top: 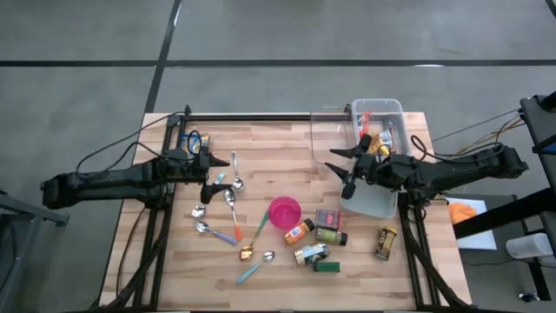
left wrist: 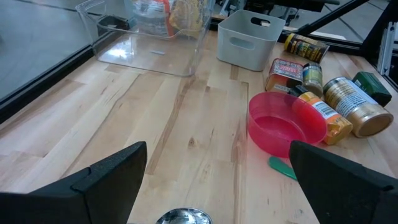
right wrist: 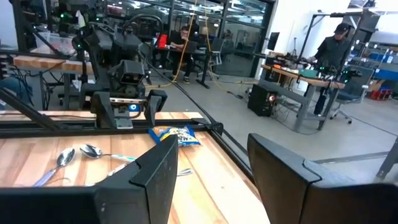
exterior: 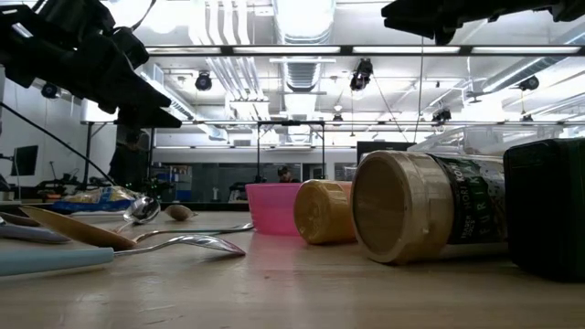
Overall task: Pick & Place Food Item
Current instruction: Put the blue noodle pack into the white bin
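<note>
Several food items lie on the wooden table by a pink bowl point(top: 284, 211): an orange bottle point(top: 298, 231), a small tin point(top: 328, 217), two jars point(top: 331, 235) point(top: 311, 254), a green box point(top: 327, 266) and a can point(top: 385, 243) farther right. A blue snack bag point(right wrist: 174, 134) lies at the far left. My left gripper point(top: 219, 174) stands open above the spoons point(top: 228, 198), nothing between its fingers point(left wrist: 106, 180). My right gripper point(top: 340, 171) hangs open and level beside the grey bin point(top: 373, 204), holding nothing.
A clear bin point(top: 375, 117) with packaged snacks stands at the far right, the grey bin just in front of it under my right arm. Several spoons are scattered left of the bowl. Bare wood point(top: 278, 156) lies between the two grippers. People work at desks beyond the table.
</note>
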Robot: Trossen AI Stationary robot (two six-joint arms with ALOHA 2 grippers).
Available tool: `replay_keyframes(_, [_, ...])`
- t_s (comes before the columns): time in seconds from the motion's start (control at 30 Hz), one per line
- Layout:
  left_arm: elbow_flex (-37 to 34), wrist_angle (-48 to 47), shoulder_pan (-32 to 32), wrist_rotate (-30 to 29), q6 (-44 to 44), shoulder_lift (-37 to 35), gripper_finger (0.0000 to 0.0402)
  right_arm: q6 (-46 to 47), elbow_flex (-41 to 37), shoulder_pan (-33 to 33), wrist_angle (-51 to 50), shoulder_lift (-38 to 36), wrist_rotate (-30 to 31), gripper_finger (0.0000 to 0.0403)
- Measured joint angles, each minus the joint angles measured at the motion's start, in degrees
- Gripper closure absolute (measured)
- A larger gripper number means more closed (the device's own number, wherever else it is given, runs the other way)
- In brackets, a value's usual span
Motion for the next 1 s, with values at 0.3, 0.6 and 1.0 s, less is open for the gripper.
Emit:
replay_keyframes(0.3, [0.0, 0.0, 0.0, 0.0, 0.0, 0.0, 0.0008, -8.2, 0.0, 0.0, -0.1, 0.0, 0.0, 0.0211])
replay_keyframes(0.6, [0.0, -5.7, 0.0, 0.0, -13.6, 0.0, 0.0008, -8.1, 0.0, 0.0, -0.1, 0.0, 0.0, 0.0211])
replay_keyframes(1.0, [0.0, -2.6, 0.0, -1.7, -46.9, 0.0, 0.0008, -7.9, 0.0, 0.0, -0.1, 0.0, 0.0, 0.0211])
